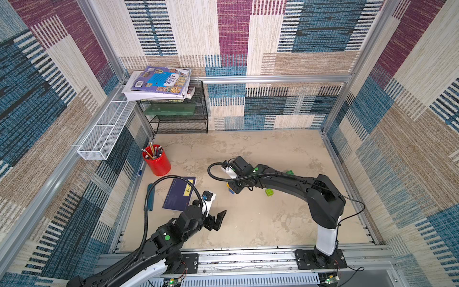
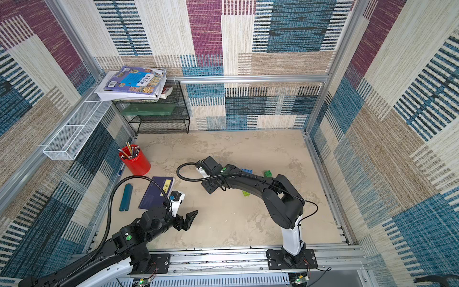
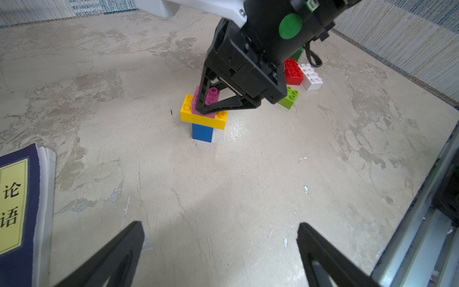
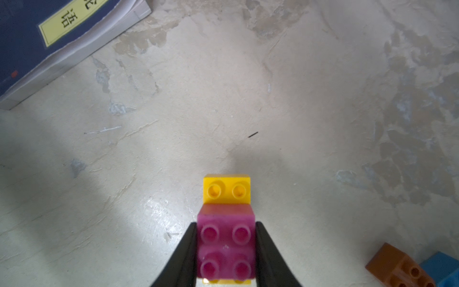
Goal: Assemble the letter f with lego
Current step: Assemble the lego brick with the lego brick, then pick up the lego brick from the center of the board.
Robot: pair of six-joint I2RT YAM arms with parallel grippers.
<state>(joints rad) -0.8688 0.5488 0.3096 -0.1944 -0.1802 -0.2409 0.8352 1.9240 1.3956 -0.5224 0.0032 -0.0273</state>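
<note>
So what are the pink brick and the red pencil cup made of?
The pink brick: probably hard plastic, smooth and slightly glossy, with moulded round studs. The red pencil cup: smooth, evenly red wall; plastic or painted metal, can't tell which.

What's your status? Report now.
Right tool shut on pink brick, atop yellow brick on blue brick. Left tool open, empty. Lime brick nearby, not touching.
</note>
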